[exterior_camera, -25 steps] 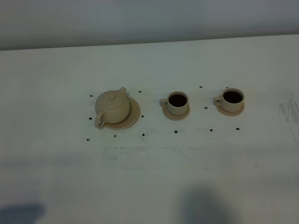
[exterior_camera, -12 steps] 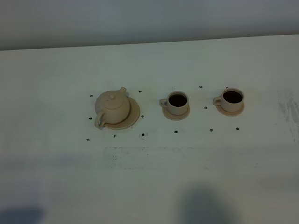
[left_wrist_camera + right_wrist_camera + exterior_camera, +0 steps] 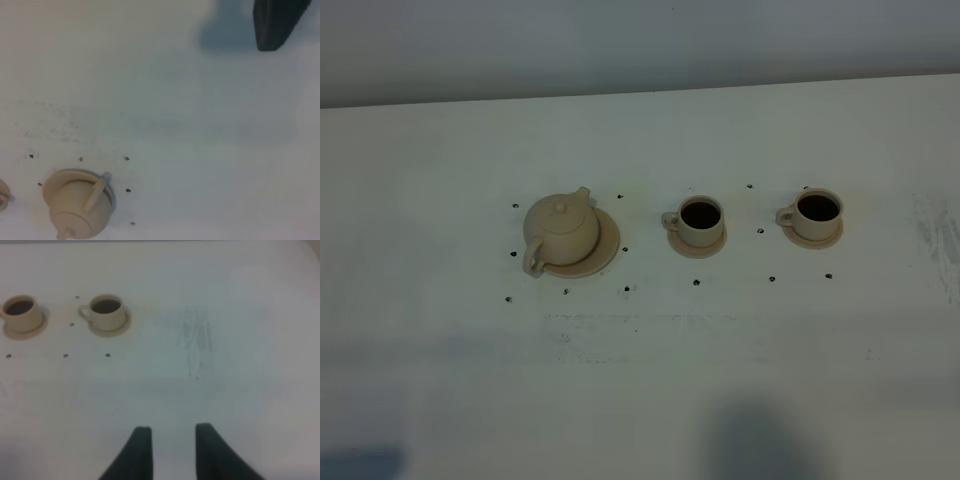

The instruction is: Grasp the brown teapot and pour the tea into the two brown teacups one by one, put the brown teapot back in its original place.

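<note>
The brown teapot (image 3: 562,230) sits lid on, on its wide saucer plate (image 3: 608,247), left of centre; the left wrist view also shows the teapot (image 3: 77,205). To its right stand the two brown teacups, one (image 3: 700,220) in the middle and one (image 3: 817,212) further right, each on a small saucer with dark liquid inside. In the right wrist view both cups (image 3: 21,312) (image 3: 107,311) lie well ahead. My right gripper (image 3: 172,432) has its fingers apart around nothing. Only one finger (image 3: 277,22) of my left gripper shows, away from the teapot, holding nothing.
The white table (image 3: 650,380) carries small black dot marks around the teapot and cups and a scuffed patch (image 3: 935,235) at the right. A grey wall runs along the back edge. Dark shadows lie at the table's front edge.
The dark shadow at the lower left of the exterior view has shrunk toward the bottom edge. Teapot and cups have not moved.
</note>
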Tool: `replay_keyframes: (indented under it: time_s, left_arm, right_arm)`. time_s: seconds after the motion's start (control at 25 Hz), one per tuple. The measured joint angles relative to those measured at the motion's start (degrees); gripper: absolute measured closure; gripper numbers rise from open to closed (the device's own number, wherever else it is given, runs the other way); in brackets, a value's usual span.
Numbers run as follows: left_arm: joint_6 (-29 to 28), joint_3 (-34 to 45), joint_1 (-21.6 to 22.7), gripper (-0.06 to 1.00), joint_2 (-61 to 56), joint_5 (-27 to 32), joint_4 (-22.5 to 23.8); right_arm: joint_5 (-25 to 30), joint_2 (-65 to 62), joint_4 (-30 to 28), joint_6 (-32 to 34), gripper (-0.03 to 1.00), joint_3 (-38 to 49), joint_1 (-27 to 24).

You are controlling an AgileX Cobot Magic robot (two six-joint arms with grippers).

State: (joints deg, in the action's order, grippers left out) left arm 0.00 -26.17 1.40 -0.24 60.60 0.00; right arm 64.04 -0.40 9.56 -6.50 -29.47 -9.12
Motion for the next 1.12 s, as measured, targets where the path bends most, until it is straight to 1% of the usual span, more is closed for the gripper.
replay_keyframes:
  time_s: [0.88,1.12]
  left_arm:
    - [0.0,0.0,0.0,0.48,0.0,0.0,0.0]
    - [0.0,0.0,0.0,0.48,0.0,0.0,0.0]
  right_arm:
    - [0.0,0.0,-0.05,0.0,0.74,0.0,0.0]
    - [0.0,0.0,-2.37,-0.62,0.74,0.0,0.0]
